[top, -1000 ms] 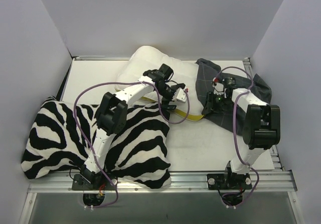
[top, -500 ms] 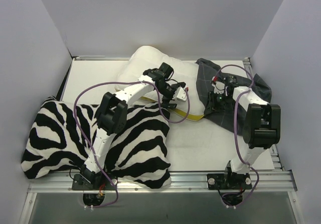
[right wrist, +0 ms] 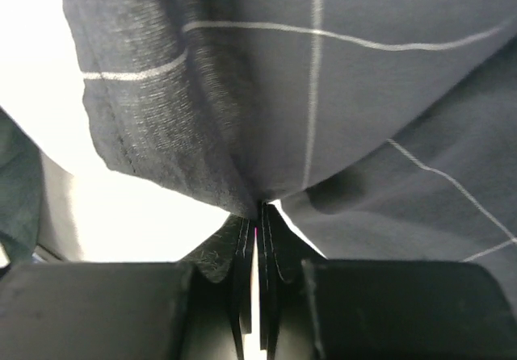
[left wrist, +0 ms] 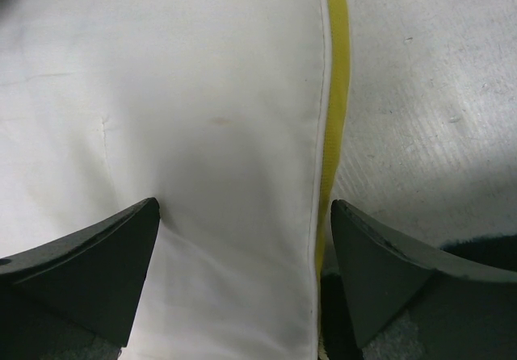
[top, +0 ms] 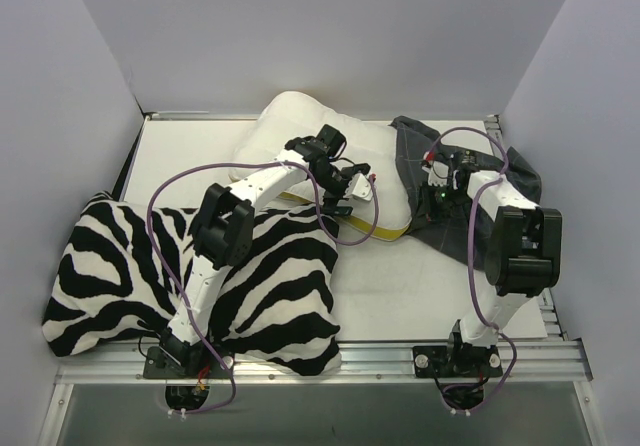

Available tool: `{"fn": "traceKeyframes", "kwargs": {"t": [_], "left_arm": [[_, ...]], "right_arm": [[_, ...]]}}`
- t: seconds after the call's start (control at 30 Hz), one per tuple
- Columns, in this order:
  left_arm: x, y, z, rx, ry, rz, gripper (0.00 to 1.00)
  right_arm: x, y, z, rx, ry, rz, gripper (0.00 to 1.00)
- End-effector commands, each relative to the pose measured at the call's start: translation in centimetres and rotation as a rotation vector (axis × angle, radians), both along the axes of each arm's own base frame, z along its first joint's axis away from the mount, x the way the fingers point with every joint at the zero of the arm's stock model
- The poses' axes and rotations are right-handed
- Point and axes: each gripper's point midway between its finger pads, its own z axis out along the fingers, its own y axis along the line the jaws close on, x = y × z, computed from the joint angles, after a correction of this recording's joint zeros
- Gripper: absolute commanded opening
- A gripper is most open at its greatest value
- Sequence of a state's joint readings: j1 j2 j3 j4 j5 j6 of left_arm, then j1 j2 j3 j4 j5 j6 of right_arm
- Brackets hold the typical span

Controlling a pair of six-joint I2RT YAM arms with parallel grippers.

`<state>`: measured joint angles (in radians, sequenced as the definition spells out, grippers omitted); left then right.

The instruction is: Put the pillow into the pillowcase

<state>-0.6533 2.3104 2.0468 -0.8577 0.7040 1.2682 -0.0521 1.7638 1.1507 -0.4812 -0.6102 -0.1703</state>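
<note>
From above I see the pillow lying at the back of the table. The pillowcase lies just to its right, touching it. My left gripper hangs over the pillow's near right corner. My right gripper is down on the left part of the pillowcase. From up there I cannot tell how my fingers stand.

My left wrist camera shows it. My left fingers are spread wide and hold nothing. One is over the white top and one is out past the yellow edge.

My right wrist camera shows my right fingers pressed tight together. A fold of the grey checked cloth is pinched between them.

Only the top view shows the big zebra cushion, at the front left under my left arm.
</note>
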Motion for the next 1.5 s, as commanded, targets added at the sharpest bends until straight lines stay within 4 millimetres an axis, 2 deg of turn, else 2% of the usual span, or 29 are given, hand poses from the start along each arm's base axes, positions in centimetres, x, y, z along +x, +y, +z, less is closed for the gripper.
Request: {"fn": "traceKeyframes", "kwargs": {"t": [0.0,0.07,0.17,0.2,0.23,0.27,0.3,0.33,0.37,0.4,0.47,0.5,0.53,0.6,0.63,0.67,0.7,0.87,0.97,1.0,1.03,1.07,1.13,1.2,1.27,1.33,1.37,1.43,1.47], "left_arm": [[-0.1,-1.4,1.4,-0.051,-0.018,-0.035,0.96],[-1.1,-2.1,1.5,-0.055,-0.018,-0.064,0.97],[-2.6,-3.0,0.1,-0.030,-0.029,-0.101,0.97],[-2.2,-3.5,-0.1,-0.040,-0.053,-0.094,0.97],[-2.0,-3.5,-1.3,-0.021,-0.055,-0.080,0.97],[-1.8,-3.8,-1.8,-0.016,-0.047,-0.048,0.93],[-0.3,-4.7,-1.6,-0.049,-0.085,-0.009,0.79],[0.8,-5.0,-2.1,-0.040,-0.064,0.079,0.70],[2.0,-5.3,-1.8,-0.057,-0.067,0.130,0.60],[3.7,-6.1,-1.2,-0.099,-0.091,0.183,0.37],[6.0,-6.8,1.5,-0.172,-0.058,0.321,0.06],[7.3,-7.5,3.3,-0.238,-0.067,0.367,0.00],[7.8,-7.9,4.4,-0.282,-0.006,0.439,0.00],[10.3,-8.5,8.3,-0.409,-0.040,0.515,0.00],[10.9,-8.6,9.6,-0.454,-0.025,0.565,0.00],[11.5,-8.4,10.0,-0.476,-0.040,0.598,0.00],[11.8,-8.9,11.5,-0.531,-0.071,0.596,0.00],[10.6,-10.0,10.9,-0.572,-0.077,0.583,0.00],[7.4,-10.4,9.5,-0.560,-0.022,0.507,0.00],[6.7,-10.6,10.0,-0.584,-0.036,0.474,0.00],[4.3,-10.3,8.7,-0.558,-0.030,0.406,0.00],[2.6,-10.7,8.6,-0.555,-0.041,0.348,0.00],[-0.5,-10.2,7.7,-0.534,-0.056,0.253,0.00],[-2.3,-9.9,7.1,-0.515,-0.035,0.205,0.00],[-3.5,-9.4,6.9,-0.499,-0.025,0.172,0.11],[-3.9,-8.3,7.1,-0.474,-0.037,0.153,0.32],[-4.6,-7.6,6.6,-0.448,-0.010,0.139,0.42],[-4.3,-6.3,8.1,-0.448,-0.011,0.140,0.66],[-4.0,-5.9,8.9,-0.439,0.003,0.162,0.72]], "right_arm": [[-0.3,1.0,2.1,0.070,-0.005,0.020,0.00],[-0.5,1.7,3.0,0.104,-0.007,0.023,0.00],[-0.9,2.5,3.6,0.128,-0.005,0.020,0.00],[-1.1,2.7,3.7,0.143,0.006,0.017,0.00],[-1.4,2.9,3.7,0.151,0.015,0.012,0.00],[-1.6,3.1,3.7,0.160,0.027,0.002,0.00],[-1.8,3.2,4.1,0.170,0.021,0.002,0.00],[-2.2,3.4,4.1,0.176,0.029,0.003,0.00],[-2.5,3.4,4.2,0.180,0.032,0.007,0.00],[-2.8,3.5,4.5,0.184,0.030,0.012,0.00],[-3.4,4.0,4.8,0.204,0.038,0.026,0.00],[-3.8,4.3,5.1,0.211,0.049,0.034,0.00],[-4.0,4.7,5.6,0.232,0.050,0.043,0.00],[-4.0,5.2,6.5,0.254,0.046,0.058,0.00],[-4.2,5.6,7.2,0.275,0.046,0.063,0.00],[-4.0,5.8,7.9,0.290,0.033,0.066,0.00],[-3.5,6.0,9.0,0.304,0.015,0.063,0.00],[-0.6,6.3,13.8,0.408,-0.050,0.030,0.00],[1.2,5.7,15.3,0.431,-0.072,0.002,0.00],[1.7,5.7,15.0,0.439,-0.046,-0.019,0.00],[2.0,5.5,15.0,0.440,-0.047,-0.024,0.00],[2.3,5.5,14.9,0.445,-0.035,-0.035,0.00],[2.6,5.5,14.0,0.455,0.002,-0.047,0.00],[2.9,5.6,12.9,0.457,0.039,-0.057,0.00],[2.6,5.5,11.5,0.436,0.069,-0.065,0.00],[2.0,5.2,10.3,0.405,0.092,-0.064,0.00],[1.4,5.0,9.6,0.388,0.106,-0.060,0.00],[-0.7,5.1,8.5,0.354,0.139,-0.020,0.00],[-1.6,4.8,8.1,0.328,0.151,-0.007,0.00]]}}
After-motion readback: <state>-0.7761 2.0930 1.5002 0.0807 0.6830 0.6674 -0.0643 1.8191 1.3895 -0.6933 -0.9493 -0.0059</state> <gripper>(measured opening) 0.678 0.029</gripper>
